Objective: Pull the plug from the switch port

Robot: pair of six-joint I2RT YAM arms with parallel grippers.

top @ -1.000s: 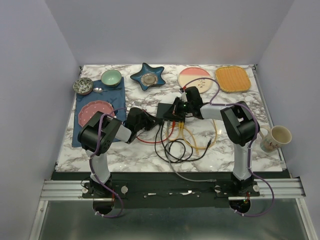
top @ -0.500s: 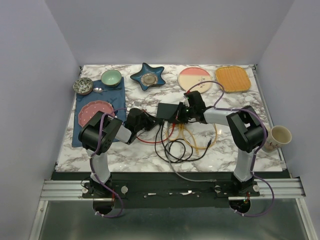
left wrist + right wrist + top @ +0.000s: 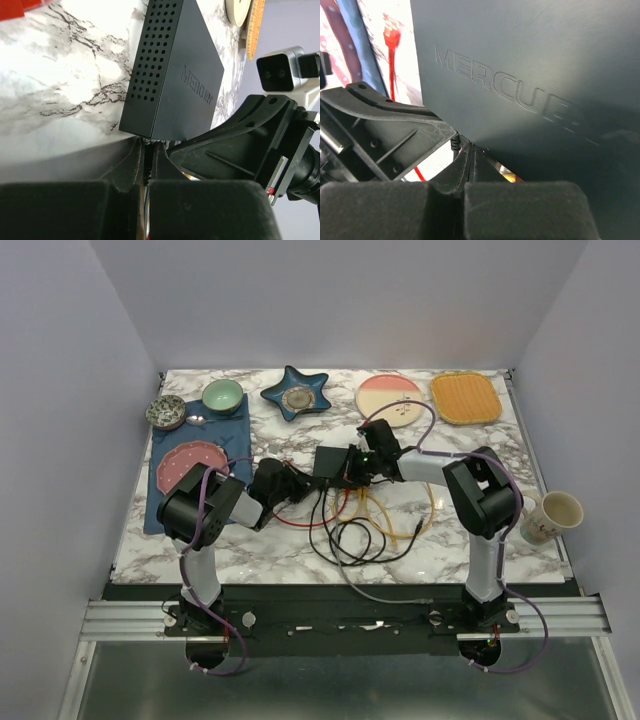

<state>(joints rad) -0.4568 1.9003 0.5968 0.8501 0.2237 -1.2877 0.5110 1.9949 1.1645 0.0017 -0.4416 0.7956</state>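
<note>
Nearest, loose cables [image 3: 365, 525] are coiled on the marble counter [image 3: 290, 550]. At mid-counter the black switch [image 3: 333, 462] lies flat. The left gripper [image 3: 297, 480] and right gripper [image 3: 357, 466] are pressed against it, jaws fully closed, apparently pinching something thin at its edge.

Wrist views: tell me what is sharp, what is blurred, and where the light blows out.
Left wrist: the switch is sharp, its vent holes and embossed lettering crisp; the near black jaws are soft and the marble table is washed out by glare. Right wrist: the switch fills the frame, lettering readable, near jaws blurred.
</note>
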